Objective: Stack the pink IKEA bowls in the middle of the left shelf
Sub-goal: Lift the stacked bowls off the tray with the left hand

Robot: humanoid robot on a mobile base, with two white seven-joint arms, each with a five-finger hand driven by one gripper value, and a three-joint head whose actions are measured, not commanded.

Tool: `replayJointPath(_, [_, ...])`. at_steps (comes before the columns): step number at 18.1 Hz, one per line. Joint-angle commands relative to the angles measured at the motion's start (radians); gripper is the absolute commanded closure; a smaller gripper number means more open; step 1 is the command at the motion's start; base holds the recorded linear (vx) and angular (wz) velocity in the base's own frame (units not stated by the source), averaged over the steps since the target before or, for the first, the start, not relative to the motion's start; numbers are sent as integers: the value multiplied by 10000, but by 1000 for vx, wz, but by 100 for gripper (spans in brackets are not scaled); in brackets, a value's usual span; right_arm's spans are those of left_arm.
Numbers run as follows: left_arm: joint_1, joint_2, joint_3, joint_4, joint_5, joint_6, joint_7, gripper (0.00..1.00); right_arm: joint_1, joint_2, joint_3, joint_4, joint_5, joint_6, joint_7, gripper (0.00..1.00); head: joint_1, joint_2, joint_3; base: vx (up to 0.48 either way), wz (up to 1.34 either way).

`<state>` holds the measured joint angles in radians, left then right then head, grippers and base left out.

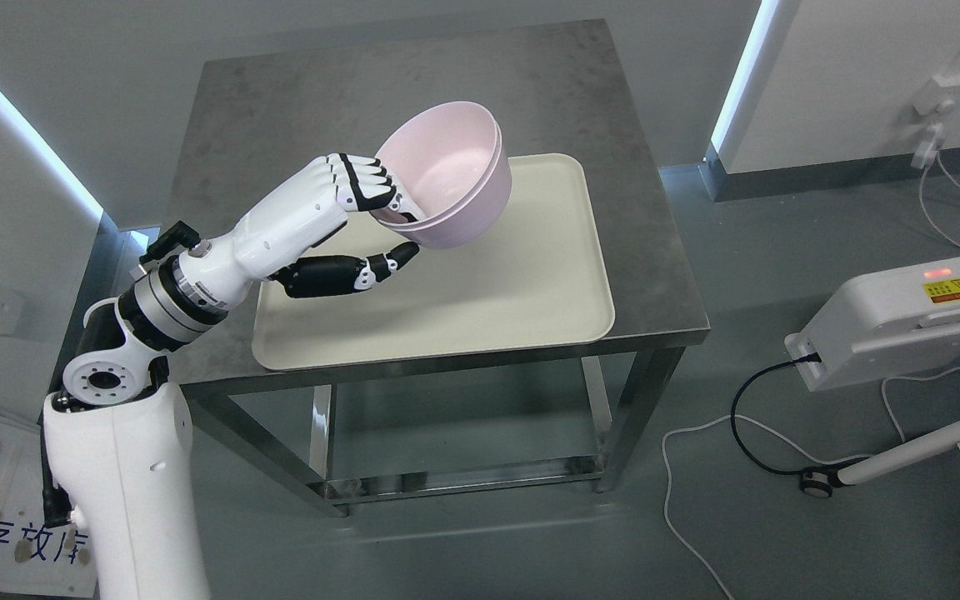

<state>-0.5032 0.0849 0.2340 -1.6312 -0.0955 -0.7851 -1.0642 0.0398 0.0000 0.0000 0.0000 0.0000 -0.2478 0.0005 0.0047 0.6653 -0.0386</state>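
Note:
My left hand (pixel 387 223) is shut on the near rim of the pink bowls (pixel 451 171), two nested together. The fingers (pixel 363 183) hook over the rim and the black thumb (pixel 384 262) is at the outer side just below the rim. The bowls are tilted, opening toward the upper left, and are held above the cream tray (pixel 522 292). The right arm is out of view.
The tray lies on a grey steel table (pixel 297 108) with a lower shelf (pixel 455 475). A white device (pixel 905 321) with cables (pixel 697 467) sits on the floor at the right. Walls stand close on the left and behind.

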Motion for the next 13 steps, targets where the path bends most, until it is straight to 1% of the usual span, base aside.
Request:
replayJointPath(1, [138,-357,130,-607,81,-3,11,98,0,-175,-46,-175,-15,8,-5,0,0,0,0,-63,-29])
replayJointPath(5, [307,-675,-23,-653,81,-3,27,98,0,-175,-46,-175,-15,8,-5,0,0,0,0,-78,-9])
replayJointPath(8, [491,-675,-284,-761,81,-3,27,98,0,-175,-46,-175,-15,8,-5,0,0,0,0,-106,-1])
replayJointPath(13, [722,-675,-269,-899,81,-3,27,98,0,-175,-46,-175,-15,8,-5,0,0,0,0,-131,-165])
